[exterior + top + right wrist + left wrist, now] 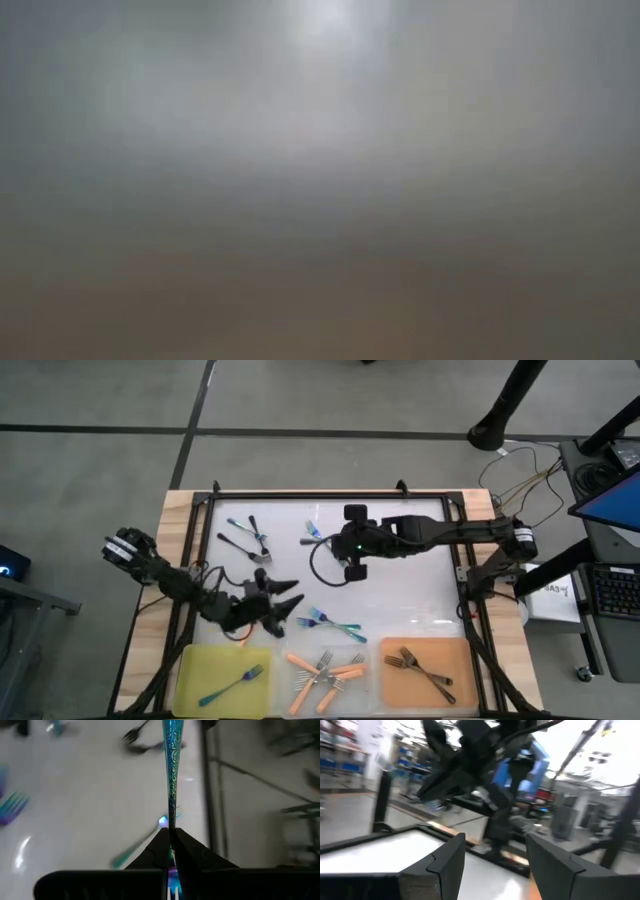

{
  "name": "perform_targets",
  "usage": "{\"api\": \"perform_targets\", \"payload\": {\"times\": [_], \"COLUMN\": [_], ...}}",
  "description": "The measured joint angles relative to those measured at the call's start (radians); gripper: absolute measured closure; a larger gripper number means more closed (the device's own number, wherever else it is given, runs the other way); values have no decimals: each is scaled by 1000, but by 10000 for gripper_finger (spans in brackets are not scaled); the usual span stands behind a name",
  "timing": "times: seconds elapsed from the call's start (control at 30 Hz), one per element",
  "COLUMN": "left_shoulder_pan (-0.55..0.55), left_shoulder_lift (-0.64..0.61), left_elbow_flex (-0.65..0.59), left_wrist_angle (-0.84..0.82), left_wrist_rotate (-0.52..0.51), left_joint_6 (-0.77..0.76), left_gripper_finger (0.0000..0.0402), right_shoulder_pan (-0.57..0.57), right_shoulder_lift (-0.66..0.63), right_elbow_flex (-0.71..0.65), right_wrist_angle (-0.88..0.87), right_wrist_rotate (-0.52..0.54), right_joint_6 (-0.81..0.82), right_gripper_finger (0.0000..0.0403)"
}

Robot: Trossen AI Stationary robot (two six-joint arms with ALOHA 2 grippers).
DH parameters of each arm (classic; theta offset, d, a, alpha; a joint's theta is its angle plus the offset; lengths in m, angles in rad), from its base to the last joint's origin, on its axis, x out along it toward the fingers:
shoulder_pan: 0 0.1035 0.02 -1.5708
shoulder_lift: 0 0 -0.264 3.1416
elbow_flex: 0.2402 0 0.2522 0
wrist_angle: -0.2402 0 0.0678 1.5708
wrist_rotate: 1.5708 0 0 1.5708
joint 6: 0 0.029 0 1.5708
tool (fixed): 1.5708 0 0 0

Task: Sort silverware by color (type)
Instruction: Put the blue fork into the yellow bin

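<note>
Overhead, right hand (pixel 340 541) at upper centre of the frame, clenched on a blue-teal fork (pixel 172 775); wrist view shows its patterned handle pinched between the fingers (pixel 195 851). Left hand (pixel 288 600) released, lower left of centre over the white worktop (pixel 410 595). Loose forks (pixel 246 537) lie upper left, more blue ones (pixel 332 624) at centre bottom. Bottom row: yellow tray (pixel 200 665) with one blue fork, clear tray (pixel 300 690) with orange-handled forks (pixel 325 672), orange tray (pixel 455 658) with dark forks (pixel 420 670). Low view fully blurred.
</note>
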Motion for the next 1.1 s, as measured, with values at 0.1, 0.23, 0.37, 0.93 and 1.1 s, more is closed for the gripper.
{"api": "perform_targets", "payload": {"times": [0.1, 0.23, 0.37, 0.93, 1.1], "left_shoulder_pan": [46, 85, 119, 293, 355], "left_shoulder_lift": [7, 7, 6, -70, -134], "left_elbow_flex": [3, 5, 3, -148, -170], "left_wrist_angle": [3, 51, 91, 267, 268], "left_wrist_rotate": [-5, -3, 34, -86, 48], "left_joint_6": [47, 169, 290, 356, 285], "left_gripper_finger": [212, 212, 212, 212, 212], "right_shoulder_pan": [6, 6, 7, -13, -13], "right_shoulder_lift": [-1, 7, 41, 164, 176], "right_elbow_flex": [0, 0, 0, 0, 0], "right_wrist_angle": [75, 149, 226, 581, 648], "right_wrist_rotate": [51, 79, 82, 260, 259], "right_joint_6": [47, 66, 1, -237, -216], "right_gripper_finger": [394, 394, 394, 394, 394]}}
